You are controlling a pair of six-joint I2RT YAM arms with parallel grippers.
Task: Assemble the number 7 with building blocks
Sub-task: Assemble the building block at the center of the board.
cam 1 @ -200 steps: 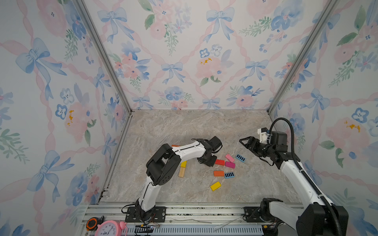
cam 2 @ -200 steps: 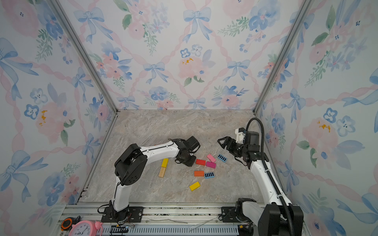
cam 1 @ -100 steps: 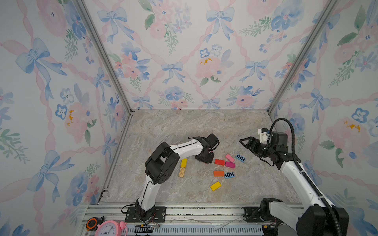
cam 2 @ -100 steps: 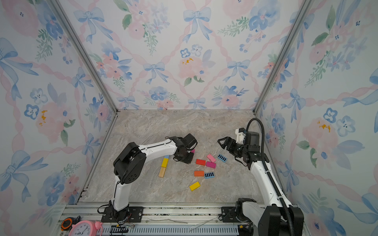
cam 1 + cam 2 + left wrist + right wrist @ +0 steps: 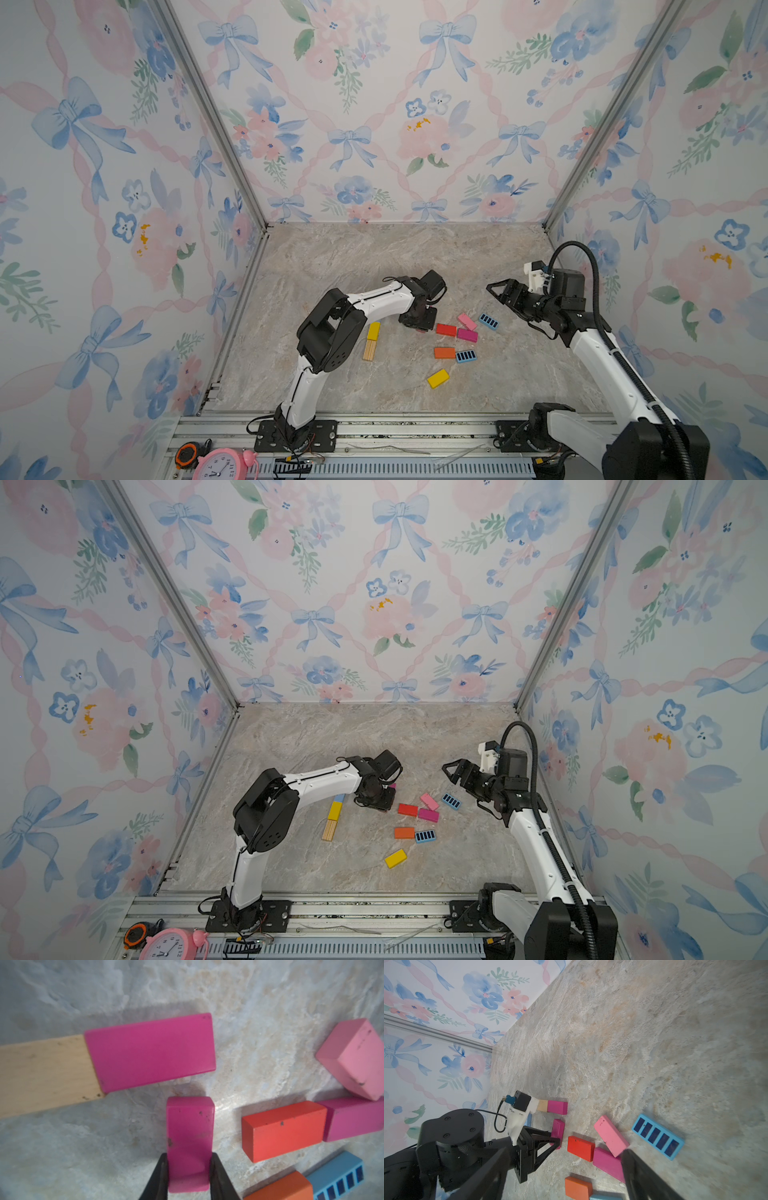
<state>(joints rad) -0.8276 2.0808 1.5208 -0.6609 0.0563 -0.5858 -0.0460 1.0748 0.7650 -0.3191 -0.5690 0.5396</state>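
Observation:
My left gripper [image 5: 419, 324] is shut on a magenta block [image 5: 190, 1142], held on its edge low over the floor. Just beyond it lie a flat magenta block [image 5: 149, 1051] and a tan block [image 5: 45, 1072] end to end; my left arm covers most of them in both top views. A light blue block [image 5: 339, 798], a yellow block [image 5: 335, 811] and a lined wood block [image 5: 329, 830] form a line beside the left arm. My right gripper [image 5: 496, 291] hangs open and empty above the loose blocks on the right.
Loose on the floor lie a red block [image 5: 446, 329], a pink block [image 5: 466, 321], another magenta block [image 5: 467, 335], two striped blue blocks [image 5: 488, 321] [image 5: 466, 356], an orange block [image 5: 444, 352] and a yellow block [image 5: 437, 378]. Walls enclose three sides.
My left gripper has shifted slightly to the left with the magenta block still in it. The right arm has not moved.

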